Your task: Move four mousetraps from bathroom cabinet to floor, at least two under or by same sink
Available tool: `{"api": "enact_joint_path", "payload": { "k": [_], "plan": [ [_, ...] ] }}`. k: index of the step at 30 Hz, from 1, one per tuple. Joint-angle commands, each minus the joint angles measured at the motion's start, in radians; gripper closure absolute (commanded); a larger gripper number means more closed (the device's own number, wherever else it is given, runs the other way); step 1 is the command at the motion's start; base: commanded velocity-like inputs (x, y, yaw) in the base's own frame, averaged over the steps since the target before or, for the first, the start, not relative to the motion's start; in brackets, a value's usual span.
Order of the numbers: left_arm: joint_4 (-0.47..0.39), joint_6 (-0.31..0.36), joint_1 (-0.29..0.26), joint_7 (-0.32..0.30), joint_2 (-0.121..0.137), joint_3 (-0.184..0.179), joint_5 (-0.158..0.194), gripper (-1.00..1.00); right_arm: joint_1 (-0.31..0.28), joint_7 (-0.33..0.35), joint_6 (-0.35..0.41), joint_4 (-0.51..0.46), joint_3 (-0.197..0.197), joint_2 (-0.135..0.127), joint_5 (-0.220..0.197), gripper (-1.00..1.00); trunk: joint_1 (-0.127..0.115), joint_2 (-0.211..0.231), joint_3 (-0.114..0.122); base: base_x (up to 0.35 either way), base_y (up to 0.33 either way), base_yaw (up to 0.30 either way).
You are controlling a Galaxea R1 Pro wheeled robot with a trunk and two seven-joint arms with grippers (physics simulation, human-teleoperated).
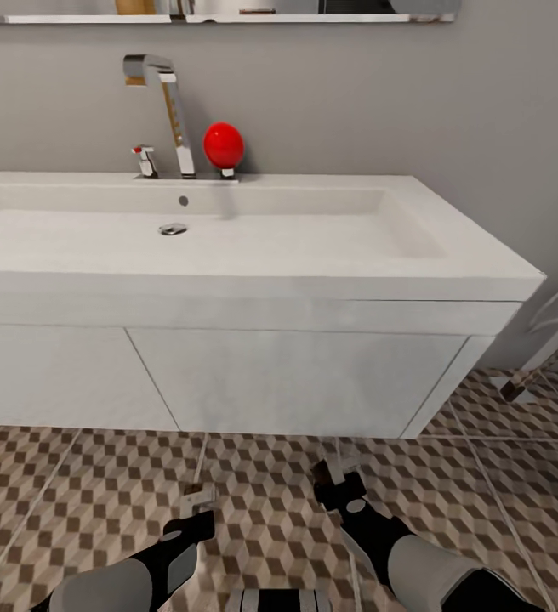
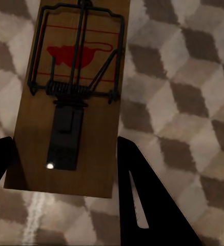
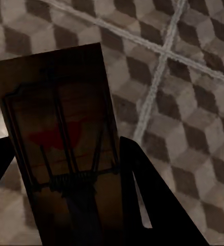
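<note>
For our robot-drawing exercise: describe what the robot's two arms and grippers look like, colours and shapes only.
Both arms have rounded light-grey forearm shells that run into glossy black wrists. The left gripper and right gripper are black with pale metallic parts near the tips. In the wrist views the fingers are flat black wedges, one with a narrow pale slot. No cables show.

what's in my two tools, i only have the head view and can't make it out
Observer: The left tool is shut on a mousetrap, its wooden plate between the fingers.
Operator: and the right one
Observer: The right tool grips a second mousetrap, darker in shadow.
Operator: is either trap lying on the tiles yet
Observer: I can't tell; the wrist views show patterned floor behind both, with no visible contact.
</note>
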Motion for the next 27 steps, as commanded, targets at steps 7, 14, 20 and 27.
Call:
{"api": "enact_joint_path", "payload": {
  "k": [7, 14, 20, 27],
  "plan": [
    [0.004, -0.001, -0.009, 0.006, 0.002, -0.011, 0.005, 1.00, -0.013, -0.004, 0.215, -0.039, 0.006, 0.005, -0.156, 1.00, 0.003, -0.002, -0.028, 0.000, 0.000, 0.000],
    [0.019, 0.006, -0.060, 0.006, 0.005, -0.013, 0.002, 1.00, -0.035, -0.007, 0.227, -0.048, 0.003, 0.005, -0.226, 1.00, 0.006, -0.003, -0.051, 0.000, 0.000, 0.000],
    [0.021, -0.001, -0.086, 0.004, 0.003, -0.015, 0.002, 1.00, -0.047, -0.007, 0.226, -0.052, 0.003, 0.004, -0.229, 1.00, 0.006, -0.003, -0.051, 0.000, 0.000, 0.000],
    [0.017, -0.001, -0.138, -0.003, -0.009, -0.015, 0.000, 1.00, -0.087, -0.008, 0.254, -0.049, -0.044, 0.006, -0.233, 1.00, 0.006, -0.003, -0.051, 0.000, 0.000, 0.000]
  ]
}}
